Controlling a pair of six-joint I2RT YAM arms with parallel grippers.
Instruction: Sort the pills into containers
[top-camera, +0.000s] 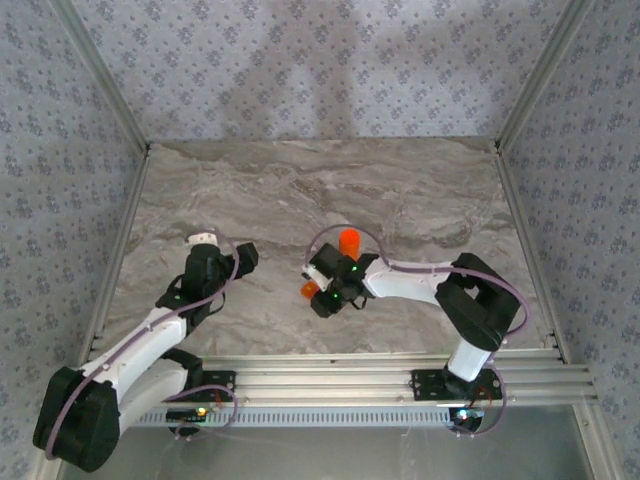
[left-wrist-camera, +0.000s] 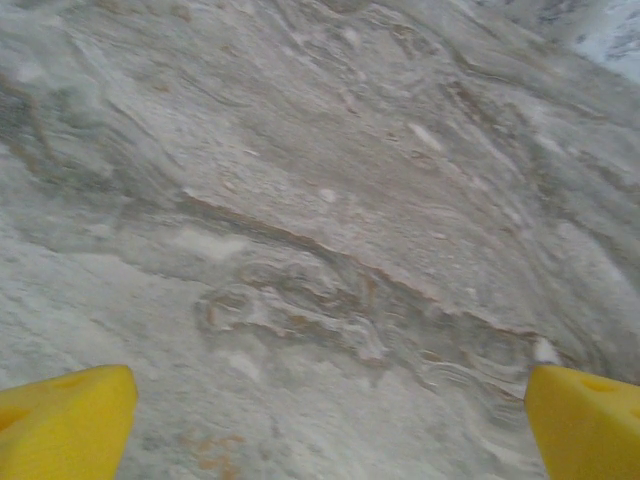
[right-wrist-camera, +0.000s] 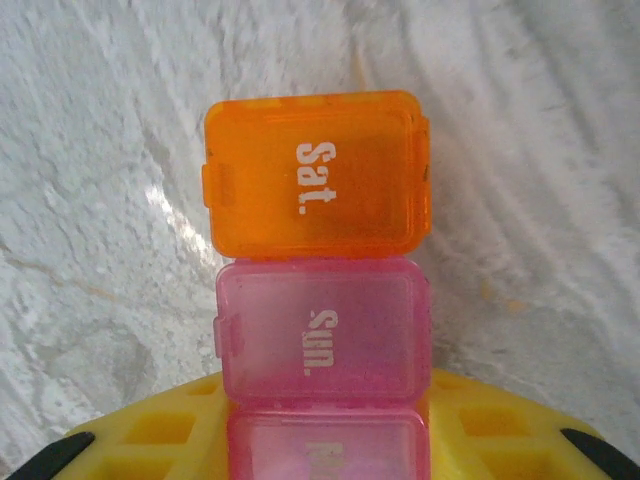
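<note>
My right hand (right-wrist-camera: 325, 432) is clamped on the near end of the containers (right-wrist-camera: 320, 300), with my yellow fingers (right-wrist-camera: 150, 435) showing on either side of the strip. The strip's long axis runs straight out from my palm. The orange box (right-wrist-camera: 318, 172), marked "Sat.", sits at the far end. The pink box (right-wrist-camera: 322, 328), marked "Sun.", is joined to it on the side nearer me. A third box (right-wrist-camera: 330, 455), also pink, lies right between my fingers with just its far edge showing. The lids face up at me and are shut, and the lettering runs lengthwise along the strip, reading towards my palm. The plastic is translucent but cloudy, so I cannot tell what any box holds. The strip lies low over the marble table (right-wrist-camera: 530, 200).

From above, the orange end pokes out past my right fingertips, on the side towards my left hand (left-wrist-camera: 320, 430). An orange bottle (top-camera: 349, 241) stands upright just beyond my right wrist. My left hand is well apart from all this. Its fingers are spread wide with bare table between them.
</note>
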